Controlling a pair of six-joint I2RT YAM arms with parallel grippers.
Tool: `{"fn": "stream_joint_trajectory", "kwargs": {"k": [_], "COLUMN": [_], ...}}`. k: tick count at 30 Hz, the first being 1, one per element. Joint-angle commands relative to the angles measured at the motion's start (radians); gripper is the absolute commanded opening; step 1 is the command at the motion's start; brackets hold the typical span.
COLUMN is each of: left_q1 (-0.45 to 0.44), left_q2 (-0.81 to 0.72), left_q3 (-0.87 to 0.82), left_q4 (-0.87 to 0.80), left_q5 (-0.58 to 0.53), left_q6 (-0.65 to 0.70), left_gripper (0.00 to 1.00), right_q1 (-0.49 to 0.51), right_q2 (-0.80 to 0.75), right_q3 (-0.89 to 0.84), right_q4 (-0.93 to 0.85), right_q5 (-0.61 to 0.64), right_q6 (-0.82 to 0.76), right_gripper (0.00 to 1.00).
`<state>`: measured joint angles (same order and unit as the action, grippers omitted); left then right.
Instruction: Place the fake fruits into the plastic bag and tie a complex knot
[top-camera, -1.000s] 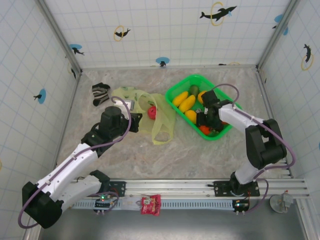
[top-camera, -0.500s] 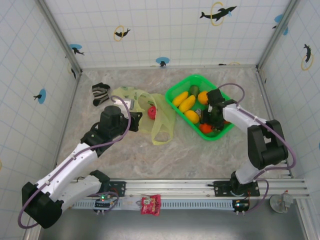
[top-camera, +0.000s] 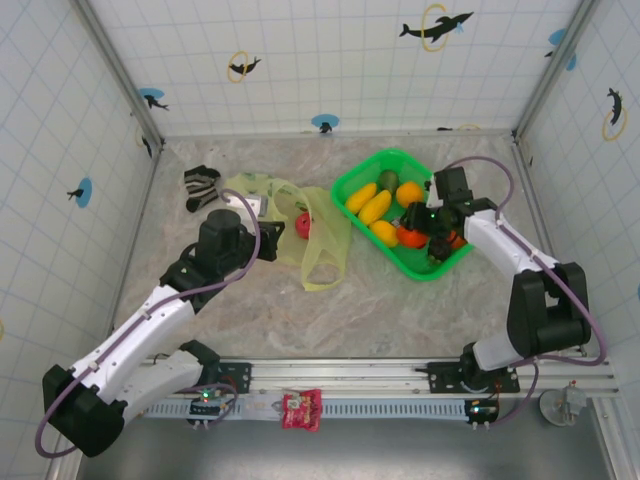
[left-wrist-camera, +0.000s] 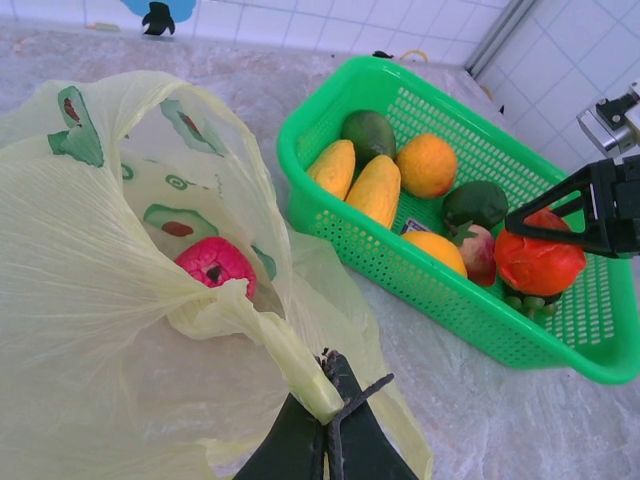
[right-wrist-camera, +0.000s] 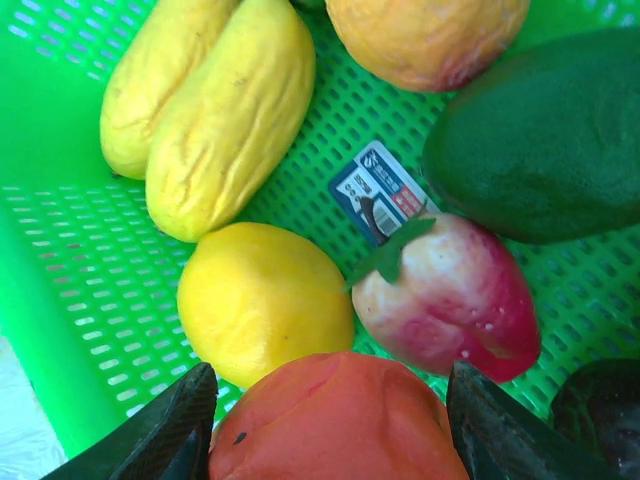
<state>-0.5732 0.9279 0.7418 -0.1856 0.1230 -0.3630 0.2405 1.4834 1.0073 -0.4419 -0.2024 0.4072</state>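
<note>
1. The right gripper (right-wrist-camera: 330, 400) is clamped on a round orange-red fruit (right-wrist-camera: 340, 440), with one finger on each flank. In the left wrist view, gripper and fruit hang above the right end of the green basket (left-wrist-camera: 420, 75).
2. Below the held fruit, the other fake fruits lie in the basket: a yellow lemon (right-wrist-camera: 262, 300), a pink-red one with a green leaf, two long yellow ones side by side, an orange one and a dark green one.
3. The left gripper (left-wrist-camera: 325, 440) is pinched together on a bunched edge of the plastic bag (left-wrist-camera: 100, 250). The bag lies on the tabletop (top-camera: 400, 310) with its mouth lifted toward the basket, and a pink fruit (left-wrist-camera: 215, 265) sits inside it.
4. The bag's mouth lies to the robot's left of the held fruit, past the basket's left wall and just beside it. The fruit is nearly round, so its axis matters little. The left arm is nearer the bag but is busy holding it, so I judge the right arm must carry the fruit leftward over the wall and into the opening.
</note>
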Motion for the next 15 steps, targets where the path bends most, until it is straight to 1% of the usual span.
{"fn": "stream_joint_trajectory", "kwargs": {"k": [1,3,6,8,9,11,15], "left_q1": [-0.001,-0.001,-0.001,-0.001,-0.001,-0.001,-0.001], "left_q2": [0.000,0.000,0.000,-0.004,-0.004,-0.004,0.000], "left_q3": [0.029,0.027,0.027,0.027,0.026,0.025,0.026], "left_q4": [-0.006,-0.007,-0.006,-0.006,-0.006,-0.006,-0.006], "left_q5": [0.006,0.007,0.006,0.005,0.003,0.005,0.008], "left_q6": [0.013,0.011,0.010,0.010,0.011,0.011,0.013], "left_gripper": [0.00,0.00,0.00,0.00,0.00,0.00,0.00], "right_q1": [-0.020,-0.009,0.032,0.059,0.068,0.087,0.105], "right_q2": [0.003,0.012,0.021,0.031,0.038,0.072,0.127], "right_q3": [0.038,0.040,0.037,0.024,0.019,0.034,0.067], "right_q4": [0.039,0.069,0.124,0.161,0.172,0.152,0.100], "right_q5": [0.011,0.038,0.159,0.213,0.226,0.265,0.250], "right_q6": [0.027,0.028,0.001,-0.019,-0.027,-0.034,-0.054], "right_gripper": [0.44,0.44,0.44,0.46,0.49,0.59,0.71]}}
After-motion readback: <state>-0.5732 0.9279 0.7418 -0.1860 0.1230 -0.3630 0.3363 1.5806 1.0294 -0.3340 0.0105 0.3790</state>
